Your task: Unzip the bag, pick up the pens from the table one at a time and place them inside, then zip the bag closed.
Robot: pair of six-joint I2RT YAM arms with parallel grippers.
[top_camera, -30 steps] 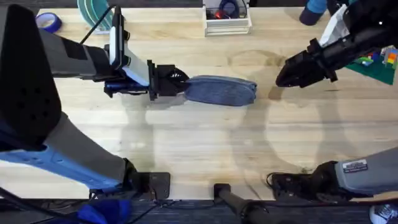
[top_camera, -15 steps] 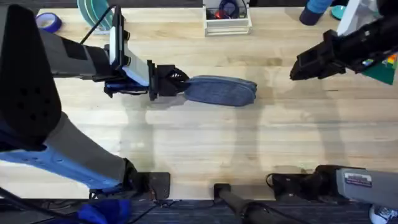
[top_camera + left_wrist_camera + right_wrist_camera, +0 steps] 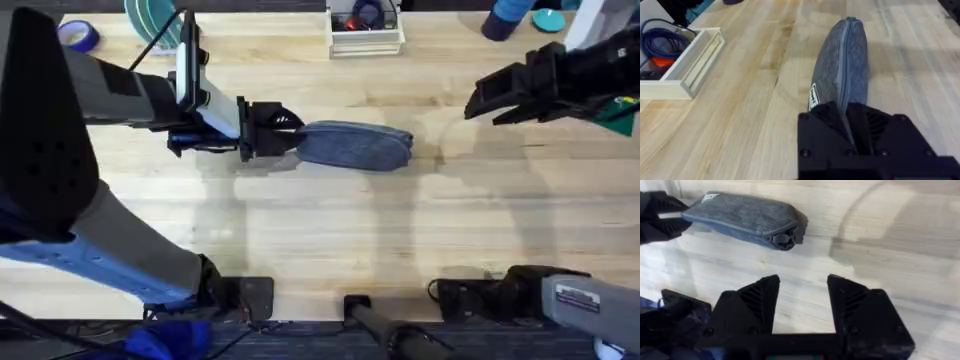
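Note:
The blue-grey bag (image 3: 355,146) lies lengthwise on the table (image 3: 330,240), its zipper running shut along the top (image 3: 842,65). My left gripper (image 3: 285,135) is shut on the bag's left end, its fingers (image 3: 852,117) pinching the fabric. My right gripper (image 3: 487,100) hangs open to the right of the bag, apart from it, with nothing between its fingers (image 3: 760,297). From the right wrist the bag (image 3: 747,217) shows its zipper pull (image 3: 786,239) at the end nearer my right gripper, and the left gripper (image 3: 660,215) holds the far end. The pens are out of view.
A white tray (image 3: 366,40) with small items stands at the back centre, also in the left wrist view (image 3: 695,70). A blue tape roll (image 3: 77,35) and a teal plate (image 3: 150,15) sit back left. A green baseplate (image 3: 610,108) lies at far right.
My right gripper has moved right and away from the bag's right end, and its fingers have gone from shut to open. The left gripper and bag have stayed put.

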